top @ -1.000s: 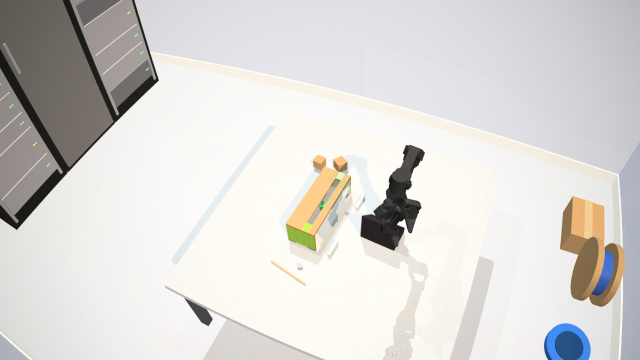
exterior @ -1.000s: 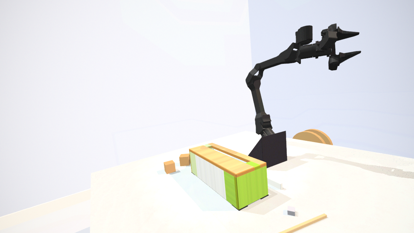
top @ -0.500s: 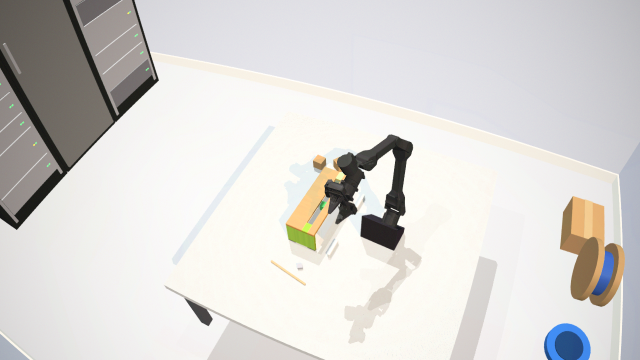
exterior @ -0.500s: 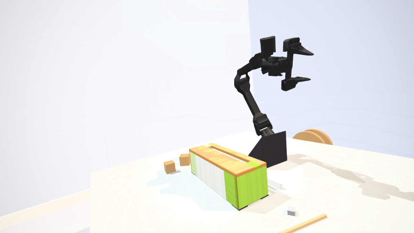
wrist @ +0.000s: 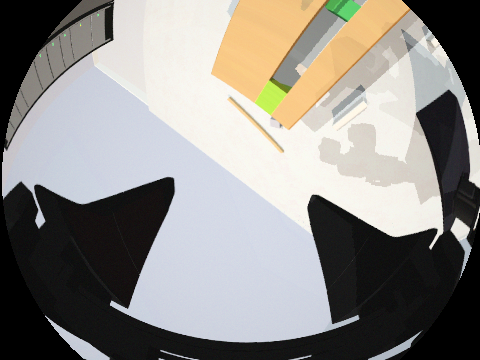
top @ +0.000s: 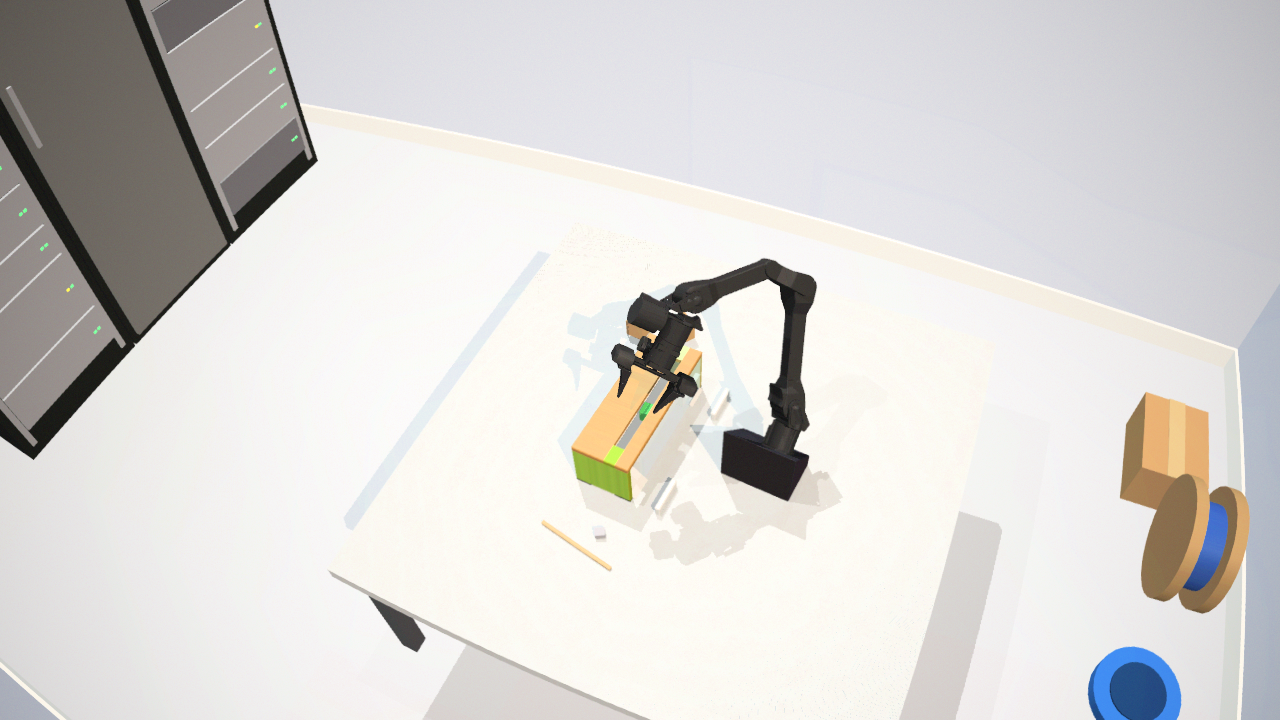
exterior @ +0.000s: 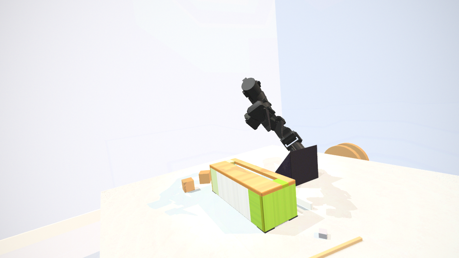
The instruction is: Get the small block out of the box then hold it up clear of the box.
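Arm [top: 787,340] reaches from its black base [top: 747,474] out over the box [top: 599,425], high above it. Jaws [top: 651,383] wide open, nothing between them; both fingers show dark in the wrist view with only floor and desk behind the gap.

Block [top: 645,410], small and green, sits on the grey shelf inside the box, seen through the slot in the wooden top. In the top view it lies just below the jaws, near the finger on the base side. In the wrist view the block [wrist: 343,6] is far up the frame, well above the fingertips and not between them. Cannot tell from the exterior view where the block is: the box [exterior: 253,192] hides it, and the jaws are visible there only as a dark shape above the box.

Box stands upright on the desk [top: 501,573], lime end toward the desk's front edge. A thin stick [top: 576,545] and a tiny grey cube [top: 599,532] lie on the desk beyond that end, apart from the box. Two tan cubes [exterior: 188,184] sit by the box's other end.
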Robot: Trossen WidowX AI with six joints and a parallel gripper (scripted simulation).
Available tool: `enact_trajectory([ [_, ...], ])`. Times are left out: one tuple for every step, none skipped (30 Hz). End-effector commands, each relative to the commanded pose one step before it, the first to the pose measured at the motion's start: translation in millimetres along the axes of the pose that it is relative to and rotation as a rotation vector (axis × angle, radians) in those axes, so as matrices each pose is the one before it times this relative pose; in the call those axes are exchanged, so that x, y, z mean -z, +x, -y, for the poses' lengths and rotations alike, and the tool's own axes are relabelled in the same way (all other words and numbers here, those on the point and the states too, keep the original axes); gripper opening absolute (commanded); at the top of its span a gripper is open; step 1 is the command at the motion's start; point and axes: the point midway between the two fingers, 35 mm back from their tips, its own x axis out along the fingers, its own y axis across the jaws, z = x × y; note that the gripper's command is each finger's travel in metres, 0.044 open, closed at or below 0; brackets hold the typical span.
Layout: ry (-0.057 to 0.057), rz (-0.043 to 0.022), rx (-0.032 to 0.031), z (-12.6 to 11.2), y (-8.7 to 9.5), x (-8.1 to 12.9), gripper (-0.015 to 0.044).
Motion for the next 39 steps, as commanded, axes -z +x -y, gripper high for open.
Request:
enact_trajectory([
  [0.1621,0.11400,0.09253,23.33,0.10,-55.09,0.0400],
  [0.0455,0.03189,0.02684,5.08,1.72,-16.03,0.0400],
  [0.0446,0.03174,0.02702,4.96,2.01,-15.86,0.0400],
  [0.0437,0.03160,0.02719,4.84,2.29,-15.68,0.0400],
  [0.0428,0.03148,0.02734,4.72,2.57,-15.49,0.0400],
  [0.0418,0.03137,0.02748,4.62,2.83,-15.29,0.0400],
  [0.0405,0.03102,0.02738,4.48,3.07,-14.98,0.0400],
  [0.0310,0.02418,0.02147,3.37,2.62,-11.57,0.0400],
  [0.0183,0.01447,0.01290,1.95,1.68,-6.88,0.0400],
  [0.0061,0.00483,0.00431,0.63,0.59,-2.29,0.0400],
  [0.0000,0.00000,0.00000,0.00,0.00,0.00,0.0400],
  [0.0000,0.00000,0.00000,0.00,0.00,0.00,0.0400],
  [0.0000,0.00000,0.00000,0.00,0.00,0.00,0.0400],
  [0.0000,-0.00003,-0.00001,-0.04,0.25,-0.11,0.0400],
  [0.0000,-0.00006,-0.00002,-0.07,0.49,-0.21,0.0400],
  [0.0000,-0.00008,-0.00003,-0.11,0.74,-0.32,0.0400],
  [0.0000,-0.00011,-0.00004,-0.14,1.00,-0.43,0.0400],
  [0.0000,-0.00012,-0.00005,-0.16,1.22,-0.53,0.0400],
  [0.0000,-0.00013,-0.00005,-0.18,1.41,-0.61,0.0400],
  [0.0000,-0.00013,-0.00006,-0.18,1.48,-0.65,0.0400],
  [0.0000,-0.00012,-0.00006,-0.17,1.50,-0.66,0.0400],
  [0.0000,-0.00011,-0.00006,-0.16,1.50,-0.66,0.0400],
  [0.0000,-0.00010,-0.00006,-0.15,1.49,-0.67,0.0400],
  [0.0000,-0.00009,-0.00005,-0.14,1.49,-0.67,0.0400],
  [0.0000,-0.00008,-0.00005,-0.13,1.49,-0.67,0.0400],
  [0.0000,-0.00007,-0.00005,-0.12,1.49,-0.68,0.0400],
  [0.0000,-0.00006,-0.00005,-0.11,1.49,-0.68,0.0400],
  [0.0000,-0.00005,-0.00005,-0.10,1.49,-0.68,0.0400],
  [0.0000,-0.00004,-0.00005,-0.09,1.49,-0.68,0.0400],
  [0.0000,-0.00003,-0.00005,-0.08,1.48,-0.69,0.0400],
  [0.0000,-0.00002,-0.00005,-0.07,1.48,-0.69,0.0400],
  [0.0000,-0.00001,-0.00004,-0.06,1.48,-0.69,0.0400],
  [0.0000,0.00001,-0.00004,-0.05,1.48,-0.70,0.0400],
  [0.0000,0.00002,-0.00004,-0.04,1.48,-0.70,0.0400],
  [0.0000,0.00003,-0.00004,-0.03,1.48,-0.70,0.0400],
  [0.0000,0.00004,-0.00004,-0.02,1.47,-0.70,0.0400],
  [0.0000,0.00005,-0.00004,-0.01,1.47,-0.70,0.0400],
  [0.0000,0.00006,-0.00003,0.00,1.47,-0.71,0.0400],
  [0.0000,0.00007,-0.00003,0.01,1.47,-0.71,0.0400],
])
